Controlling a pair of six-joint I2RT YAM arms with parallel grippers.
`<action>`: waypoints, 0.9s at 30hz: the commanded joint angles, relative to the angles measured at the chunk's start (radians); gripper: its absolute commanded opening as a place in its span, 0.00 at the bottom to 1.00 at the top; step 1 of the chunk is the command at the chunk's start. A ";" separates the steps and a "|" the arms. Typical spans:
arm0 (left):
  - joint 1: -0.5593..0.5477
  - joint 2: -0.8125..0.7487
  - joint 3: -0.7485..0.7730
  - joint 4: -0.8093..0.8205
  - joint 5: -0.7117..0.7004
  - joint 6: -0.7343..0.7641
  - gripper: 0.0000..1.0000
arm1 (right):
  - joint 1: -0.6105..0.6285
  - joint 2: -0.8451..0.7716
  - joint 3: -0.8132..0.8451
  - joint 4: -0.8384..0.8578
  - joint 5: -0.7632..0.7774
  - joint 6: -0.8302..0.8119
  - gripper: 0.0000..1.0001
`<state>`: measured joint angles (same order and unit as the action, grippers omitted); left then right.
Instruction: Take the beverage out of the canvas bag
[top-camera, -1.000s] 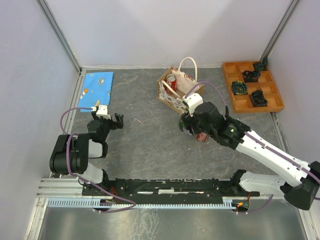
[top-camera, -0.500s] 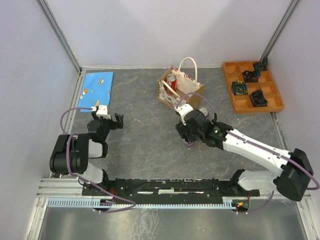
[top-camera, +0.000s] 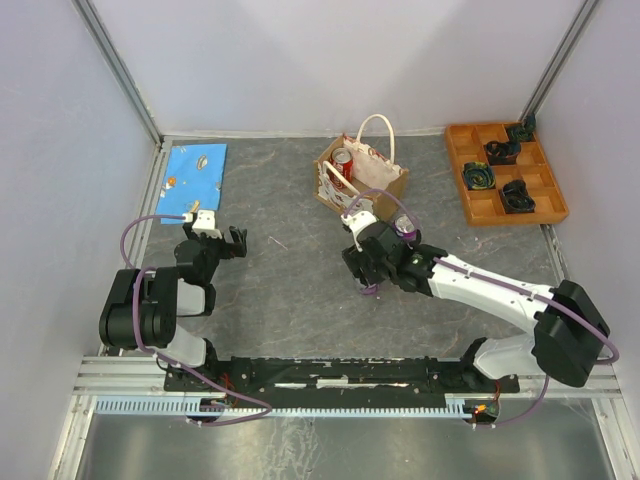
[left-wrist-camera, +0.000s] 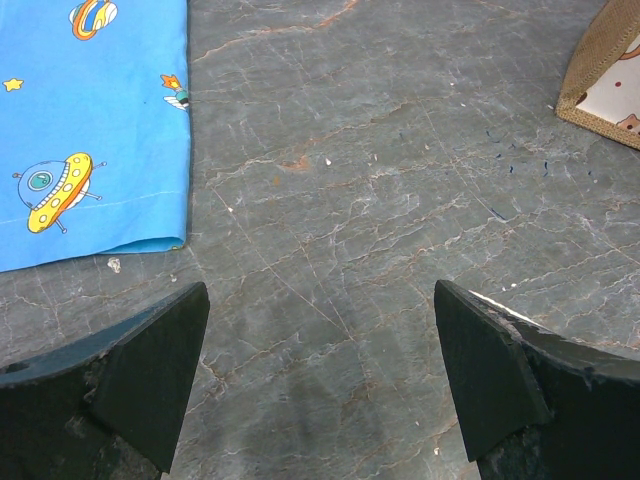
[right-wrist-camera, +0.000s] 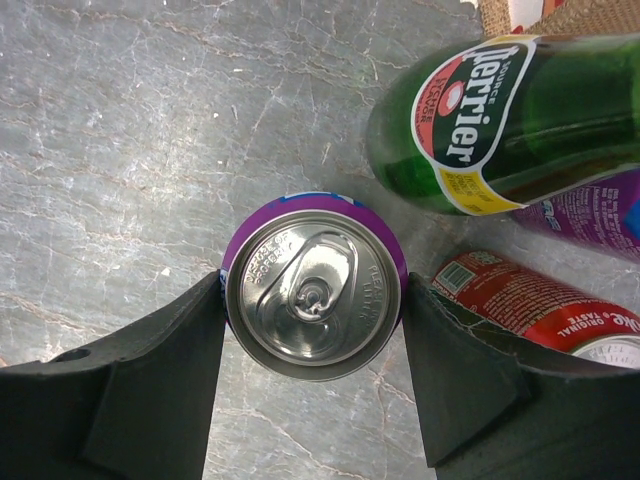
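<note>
Noted purple can (right-wrist-camera: 313, 300) upright, pinched on both sides by right hand (top-camera: 366, 282), out over tabletop (top-camera: 290, 290), near canvas bag (top-camera: 372, 180). Logged green bottle (right-wrist-camera: 500, 110) and red can (right-wrist-camera: 520, 305) just beside it. Spotted second red can (top-camera: 343, 165) inside bag. Found left hand (left-wrist-camera: 315, 300) spread wide, holding nothing.

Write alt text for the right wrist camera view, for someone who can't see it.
A purple can, seen top-down, is clamped in the right gripper over a grey table. A green Perrier bottle and a red can are close by at the picture's right.
</note>
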<state>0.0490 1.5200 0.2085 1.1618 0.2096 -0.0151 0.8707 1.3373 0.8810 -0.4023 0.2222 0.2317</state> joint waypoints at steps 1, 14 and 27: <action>0.003 0.001 0.008 0.058 -0.019 0.016 0.99 | 0.002 0.000 0.015 0.089 0.066 0.020 0.00; 0.003 0.002 0.008 0.059 -0.018 0.015 0.99 | -0.012 -0.017 0.006 0.019 0.104 0.052 0.66; 0.003 0.002 0.008 0.058 -0.018 0.016 0.99 | -0.013 -0.072 0.105 -0.045 0.132 -0.015 0.99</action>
<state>0.0490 1.5200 0.2085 1.1618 0.2096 -0.0151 0.8619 1.3079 0.8932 -0.4461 0.3264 0.2573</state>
